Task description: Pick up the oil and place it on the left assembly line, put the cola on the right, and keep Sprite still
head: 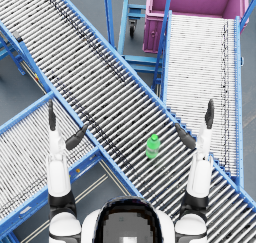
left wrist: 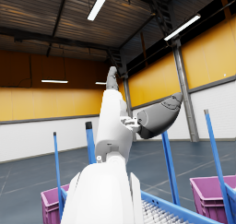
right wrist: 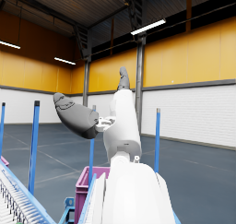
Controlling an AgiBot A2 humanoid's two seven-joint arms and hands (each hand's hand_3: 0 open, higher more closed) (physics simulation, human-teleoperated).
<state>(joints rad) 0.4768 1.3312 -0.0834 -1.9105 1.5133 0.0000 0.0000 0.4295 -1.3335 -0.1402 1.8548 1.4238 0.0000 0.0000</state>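
Green Sprite bottle (head: 153,146) sits lower centre on the diagonal roller conveyor (head: 100,87), untouched, between left hand (head: 60,134) and right hand (head: 200,134), both raised, fingers spread, empty; oil and cola not in view, so presumably neither placement is confirmed.

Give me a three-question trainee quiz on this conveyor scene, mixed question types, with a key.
1. True or false: the left robot hand holds the green bottle.
2. Where is the green bottle? A) on the middle conveyor, between the left robot hand and the right robot hand; B) on the floor; C) on a shelf.
3. Fill in: the bin at the far end of the right-side conveyor is ___ in colour.
Key: 1 false; 2 A; 3 purple.
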